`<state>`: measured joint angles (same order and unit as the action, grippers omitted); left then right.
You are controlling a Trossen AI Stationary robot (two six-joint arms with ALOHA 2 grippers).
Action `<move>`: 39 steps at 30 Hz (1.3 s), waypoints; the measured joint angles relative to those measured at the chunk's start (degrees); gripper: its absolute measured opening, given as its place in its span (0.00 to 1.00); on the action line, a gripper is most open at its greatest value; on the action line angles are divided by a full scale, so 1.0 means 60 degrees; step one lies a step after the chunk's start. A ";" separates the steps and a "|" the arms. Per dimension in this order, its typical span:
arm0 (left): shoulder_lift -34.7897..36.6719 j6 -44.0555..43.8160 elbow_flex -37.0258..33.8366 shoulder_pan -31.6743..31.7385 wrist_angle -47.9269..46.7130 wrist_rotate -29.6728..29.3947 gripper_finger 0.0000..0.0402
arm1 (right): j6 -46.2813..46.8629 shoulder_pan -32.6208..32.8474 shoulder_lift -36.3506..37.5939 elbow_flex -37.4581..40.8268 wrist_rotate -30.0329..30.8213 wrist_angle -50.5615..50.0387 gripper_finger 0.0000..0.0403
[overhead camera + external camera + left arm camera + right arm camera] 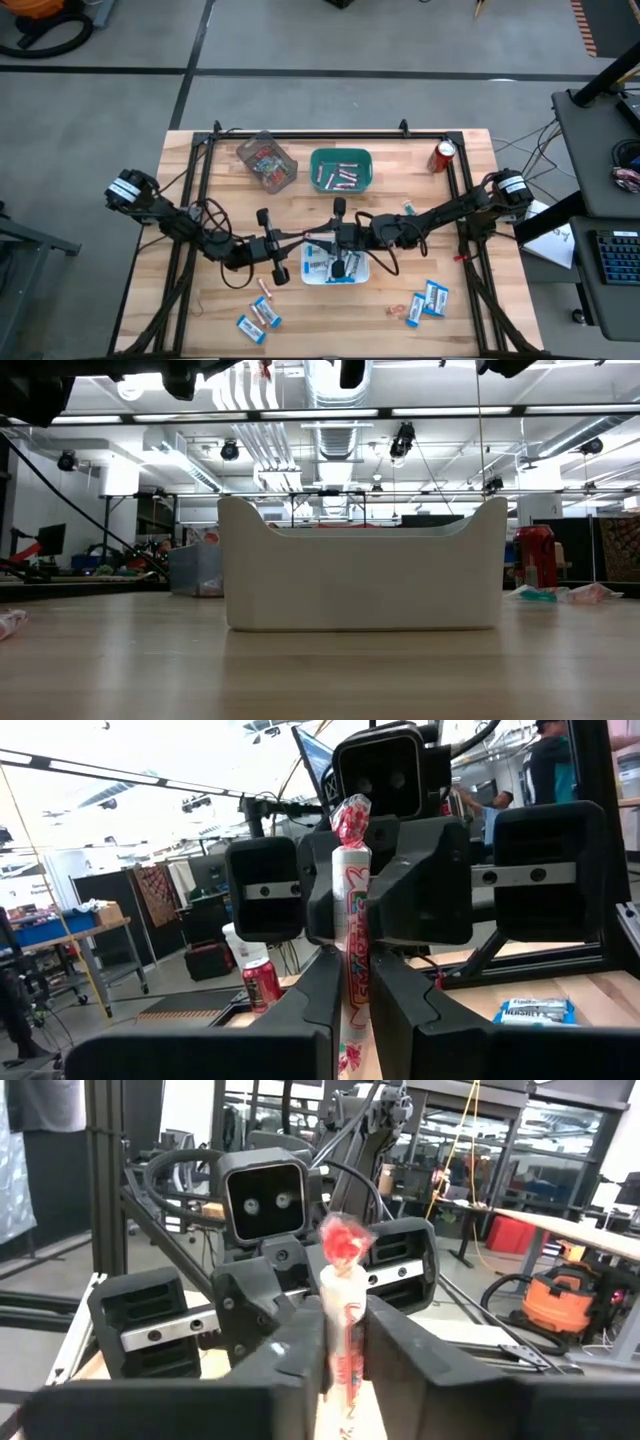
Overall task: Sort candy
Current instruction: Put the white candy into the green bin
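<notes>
— Candy: where is it?
— A slim pinkish-white stick with a red twisted end (350, 920) stands upright between both grippers, above the white rectangular bin (335, 268) at mid-table. Blue-and-white packets (436, 297) lie loose on the wooden table (200, 310).
— And the pincers?
— The left gripper (347, 1010) is clamped narrow on the stick. The right gripper (345, 1355) meets it head-on, its fingers close around the same stick (342, 1320); whether they press it cannot be told.
</notes>
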<state>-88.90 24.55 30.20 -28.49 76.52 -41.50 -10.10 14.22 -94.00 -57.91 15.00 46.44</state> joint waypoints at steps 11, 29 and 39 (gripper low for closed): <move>-0.0052 -0.0145 0.0011 -0.0011 0.0104 -0.0415 0.05 | -0.0071 -0.0055 0.0004 0.0000 0.0026 0.0005 0.09; -0.0016 -0.0537 -0.0060 -0.0058 -0.0177 -0.2933 0.20 | 0.1634 -0.3097 0.0486 0.0000 0.0822 -0.4101 0.09; -0.0012 -0.1441 -0.0130 -0.0066 -0.1179 -0.2659 0.20 | 0.3258 -0.4976 0.0477 0.0007 0.1042 -0.7866 0.15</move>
<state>-88.97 15.91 29.42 -28.88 69.44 -57.46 9.44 -15.64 -91.13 -57.87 21.25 -0.76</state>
